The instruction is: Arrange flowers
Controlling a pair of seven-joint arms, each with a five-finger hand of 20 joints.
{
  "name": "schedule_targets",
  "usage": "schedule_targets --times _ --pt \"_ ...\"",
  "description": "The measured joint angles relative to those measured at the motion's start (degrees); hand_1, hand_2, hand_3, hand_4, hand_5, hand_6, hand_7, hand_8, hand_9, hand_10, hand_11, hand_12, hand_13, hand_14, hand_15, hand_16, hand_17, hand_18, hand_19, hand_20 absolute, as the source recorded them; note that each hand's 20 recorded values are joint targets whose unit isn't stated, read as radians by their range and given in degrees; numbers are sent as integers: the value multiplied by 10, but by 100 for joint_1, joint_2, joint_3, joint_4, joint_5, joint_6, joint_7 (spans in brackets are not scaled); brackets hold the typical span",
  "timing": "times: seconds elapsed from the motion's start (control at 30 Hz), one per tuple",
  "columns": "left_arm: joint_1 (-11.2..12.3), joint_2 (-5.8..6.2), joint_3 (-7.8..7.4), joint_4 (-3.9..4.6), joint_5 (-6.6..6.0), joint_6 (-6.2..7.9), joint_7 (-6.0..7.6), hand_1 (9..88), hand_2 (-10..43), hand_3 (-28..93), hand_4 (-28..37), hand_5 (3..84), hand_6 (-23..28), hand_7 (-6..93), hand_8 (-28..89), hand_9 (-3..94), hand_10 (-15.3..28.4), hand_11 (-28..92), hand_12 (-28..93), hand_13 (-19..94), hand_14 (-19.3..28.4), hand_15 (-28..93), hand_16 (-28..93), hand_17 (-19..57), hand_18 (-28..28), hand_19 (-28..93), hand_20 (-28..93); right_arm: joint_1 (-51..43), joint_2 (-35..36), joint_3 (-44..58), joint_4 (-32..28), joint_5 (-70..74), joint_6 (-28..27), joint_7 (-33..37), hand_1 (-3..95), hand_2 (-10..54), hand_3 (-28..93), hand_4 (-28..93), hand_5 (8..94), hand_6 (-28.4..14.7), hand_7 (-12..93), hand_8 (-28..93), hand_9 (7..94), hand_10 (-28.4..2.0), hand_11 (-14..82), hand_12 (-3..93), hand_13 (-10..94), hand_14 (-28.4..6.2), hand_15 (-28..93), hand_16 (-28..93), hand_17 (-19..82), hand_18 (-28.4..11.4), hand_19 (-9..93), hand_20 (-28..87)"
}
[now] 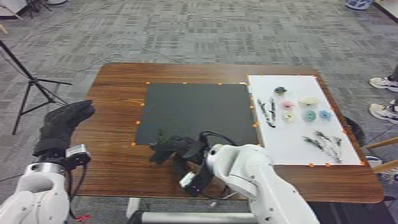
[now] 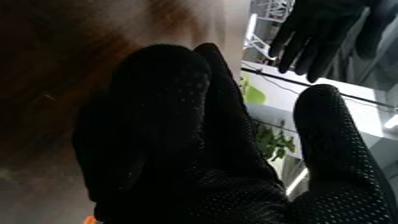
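Right hand's fingers (image 1: pixel 165 148) partly curled

the right hand (image 1: pixel 176 146) hides part of the black mat's near edge (image 1: pixel 147 144) from you, and the green bit (image 1: pixel 162 134) near its fingers is too small to name. between fingers and thumb, you see green leaves (image 2: pixel 279 143) partly hidden.

Brown wooden table (image 1: pixel 107 85) on grey patterned carpet (image 1: pixel 191 37), black metal tripod (image 1: pixel 34 79) standing just left of table, blue-and-white rounded pot (image 1: pixel 359 4) well beyond table's far right corner, light wooden bar (image 1: pixel 383 143) near table's right edge.
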Motion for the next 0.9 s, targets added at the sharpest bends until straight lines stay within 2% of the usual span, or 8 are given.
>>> schedule_targets --times 0.9 --pt "-67 -15 61 10 2 -22 -12 293 -5 679 -189 534 32 172 -79 531 139 214 116 411 168 198 -16 88 105 49 180 122 -119 1 48 52 -57 35 196 179 509 -119 592 -87 69 -75 553 -171 62 54 937 -63 533 258 683 -139 932 456"
